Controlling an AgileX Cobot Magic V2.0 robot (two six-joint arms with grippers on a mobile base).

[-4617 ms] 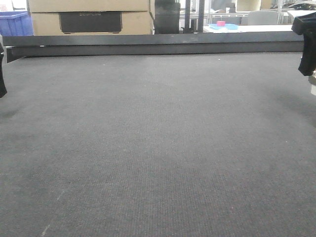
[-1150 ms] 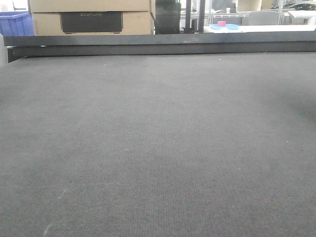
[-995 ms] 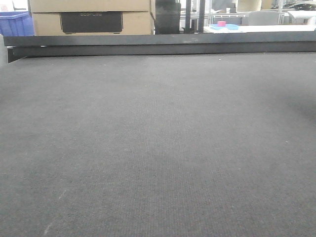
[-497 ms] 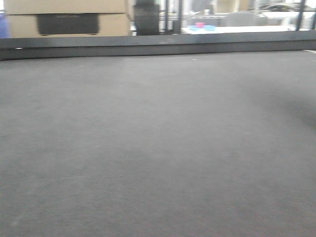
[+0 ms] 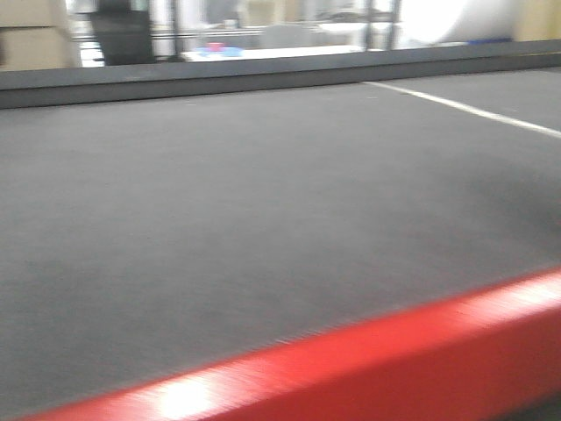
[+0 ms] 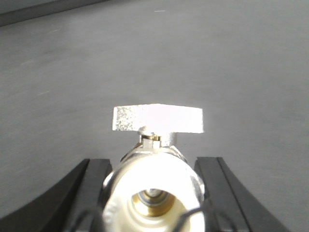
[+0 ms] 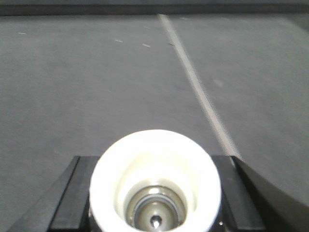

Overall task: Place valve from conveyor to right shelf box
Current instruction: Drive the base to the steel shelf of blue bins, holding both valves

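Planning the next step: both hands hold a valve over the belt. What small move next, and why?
Probably turn toward the right to find the shelf box: the left hand grips a valve, the right hand a second valve, and only the conveyor shows, no box.

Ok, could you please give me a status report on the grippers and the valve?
Left gripper shut on valve. Right gripper shut on second valve. Both above conveyor; shelf box not in view, nothing seen in the way.

Dark grey, finely woven belt [image 5: 263, 202]; red frame [image 5: 394, 360] at 6 o'clock, white line [image 5: 465, 107] at 2, black rail [image 5: 219, 81] at 12. Left valve [image 6: 154, 188]: silver handle [image 6: 158, 118], white mouth, brass inside. Right valve [image 7: 155, 164]: white mouth. Black fingers [image 6: 82, 198].
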